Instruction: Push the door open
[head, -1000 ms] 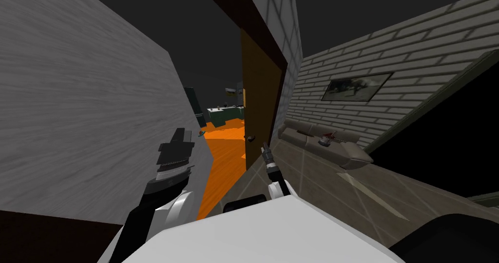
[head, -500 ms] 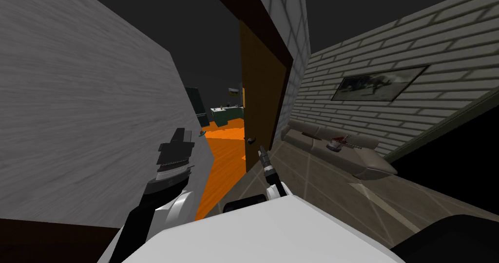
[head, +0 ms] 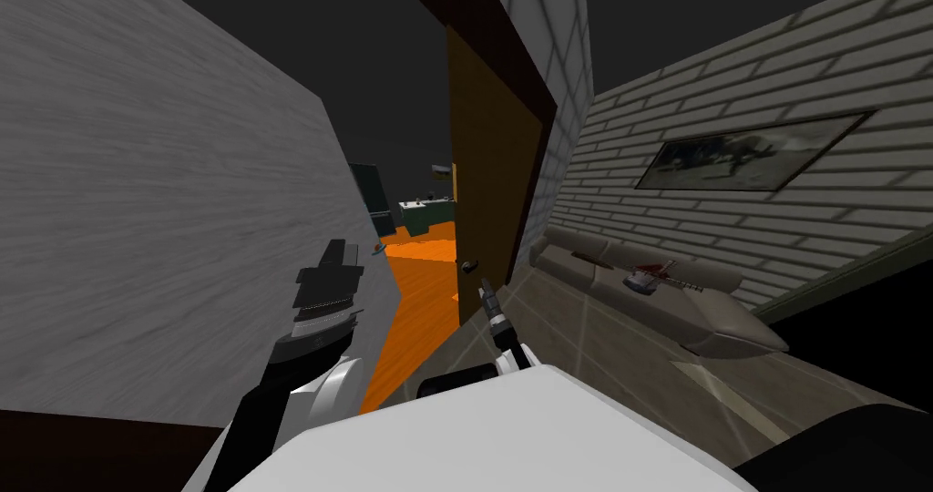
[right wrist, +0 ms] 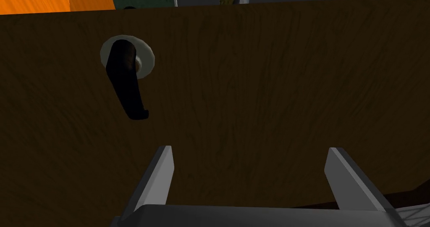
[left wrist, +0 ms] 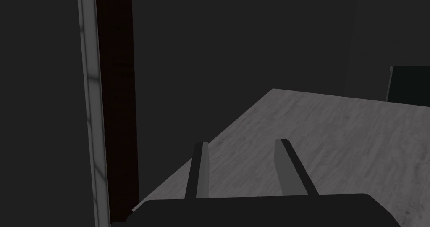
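- door: brown, wood-grained, just right of centre ahead, set in a dark frame. it stands ajar, with its free edge to the left and its hinge side to the right.
- through the gap left of the door, an orange floor runs to a green counter at the far end.
- handle: a dark lever on a pale round plate, low on the door and near its free edge.
- right gripper: spread wide, with nothing between its fingers. it points at the door face from close up, just right of the handle and nearer than it. the fingers are clear of the lever. i cannot tell whether the tips touch the door.
- left gripper: raised on the left beside a grey wall, well apart from the door. its fingers are parted by a narrower gap and hold nothing.
- right of the door is a pale brick wall with a framed picture.
- a grey-brown sofa stands along the foot of that wall, with a small red and white thing on its seat.
- a grey tiled floor lies between the sofa and the right gripper.
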### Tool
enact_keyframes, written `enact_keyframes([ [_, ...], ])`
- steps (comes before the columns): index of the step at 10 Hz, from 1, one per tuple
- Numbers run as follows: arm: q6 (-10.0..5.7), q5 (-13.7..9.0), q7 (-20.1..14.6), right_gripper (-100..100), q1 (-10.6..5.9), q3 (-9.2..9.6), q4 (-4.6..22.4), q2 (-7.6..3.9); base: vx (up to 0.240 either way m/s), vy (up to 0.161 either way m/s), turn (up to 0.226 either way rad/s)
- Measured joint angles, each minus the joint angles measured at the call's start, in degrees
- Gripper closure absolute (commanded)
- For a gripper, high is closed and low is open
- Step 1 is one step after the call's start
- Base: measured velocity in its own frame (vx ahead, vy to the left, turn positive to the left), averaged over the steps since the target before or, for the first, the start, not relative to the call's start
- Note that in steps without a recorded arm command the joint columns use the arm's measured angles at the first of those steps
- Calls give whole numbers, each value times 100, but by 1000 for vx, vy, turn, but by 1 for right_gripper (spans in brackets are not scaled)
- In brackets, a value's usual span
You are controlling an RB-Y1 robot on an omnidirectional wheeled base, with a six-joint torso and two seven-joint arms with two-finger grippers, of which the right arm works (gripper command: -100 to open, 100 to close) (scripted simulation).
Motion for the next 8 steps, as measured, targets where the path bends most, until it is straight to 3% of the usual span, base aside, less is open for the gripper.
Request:
enact_keyframes([
  [8, -389, 72, -91, -100, -376, 379, 1270, -55, 66, -116, 97],
])
